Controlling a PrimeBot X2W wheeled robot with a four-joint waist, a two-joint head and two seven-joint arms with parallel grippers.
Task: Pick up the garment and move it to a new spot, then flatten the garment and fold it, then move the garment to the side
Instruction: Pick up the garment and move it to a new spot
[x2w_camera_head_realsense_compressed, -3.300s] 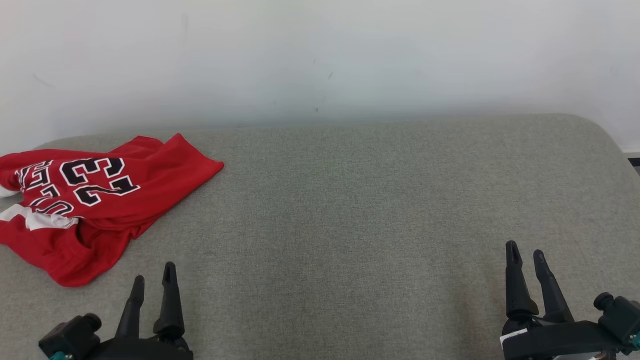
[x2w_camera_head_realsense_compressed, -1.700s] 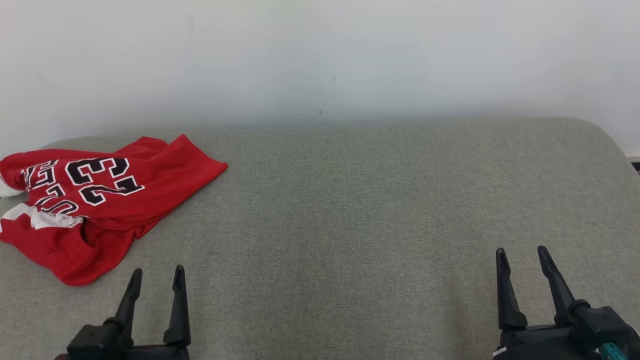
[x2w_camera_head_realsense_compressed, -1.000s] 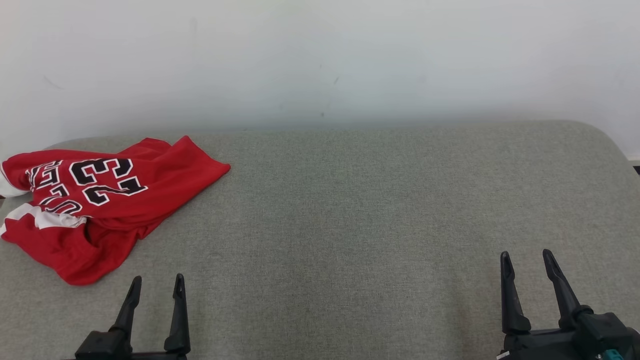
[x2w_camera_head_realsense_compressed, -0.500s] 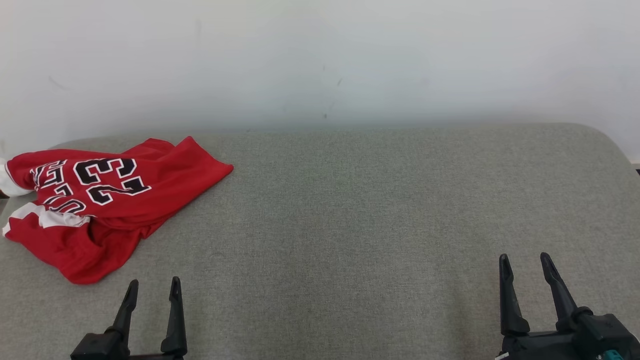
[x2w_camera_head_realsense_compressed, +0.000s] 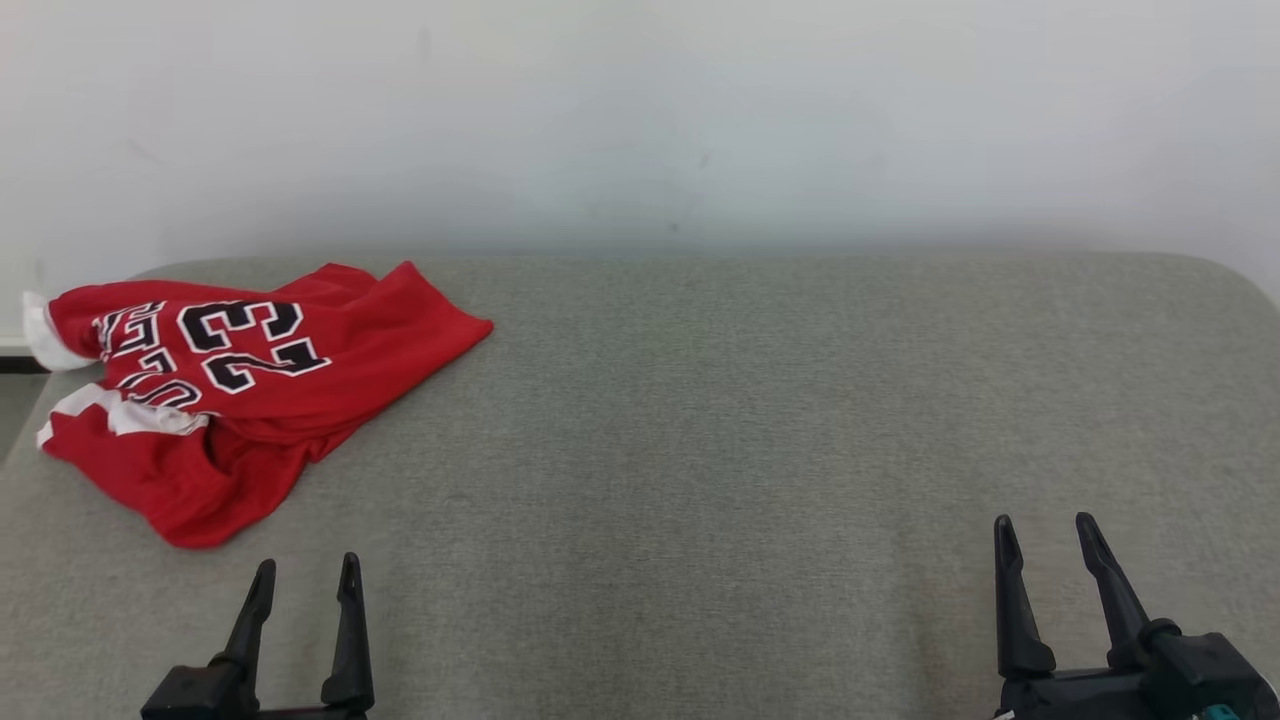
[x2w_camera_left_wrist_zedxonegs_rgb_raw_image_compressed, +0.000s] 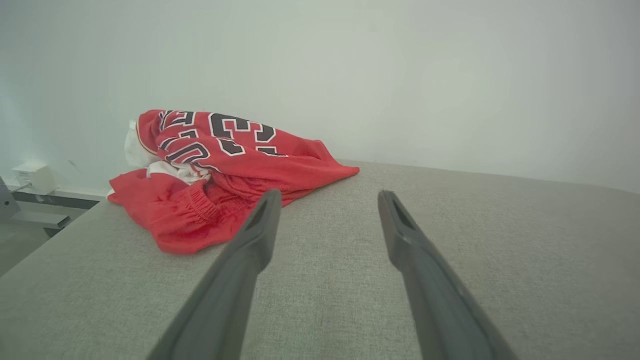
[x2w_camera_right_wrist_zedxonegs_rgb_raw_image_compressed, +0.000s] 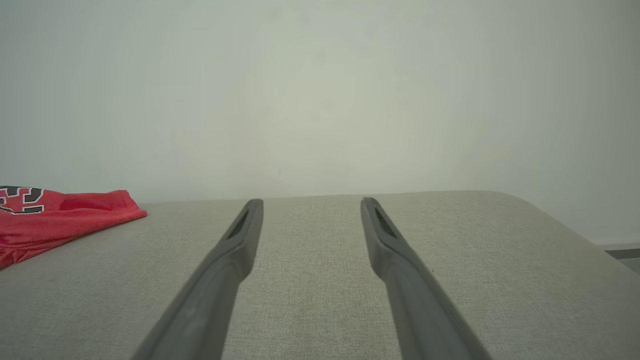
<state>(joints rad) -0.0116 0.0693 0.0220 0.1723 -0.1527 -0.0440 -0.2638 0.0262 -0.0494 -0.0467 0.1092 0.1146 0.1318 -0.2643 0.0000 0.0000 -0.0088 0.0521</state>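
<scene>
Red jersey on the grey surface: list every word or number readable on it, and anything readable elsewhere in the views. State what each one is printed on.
"23": black digits edged in white, on the red jersey, on its side in the head view.
Further black, white-edged characters beside those digits: broken up by the folds, not readable.
Grey padded surface and white wall: no text.
</scene>
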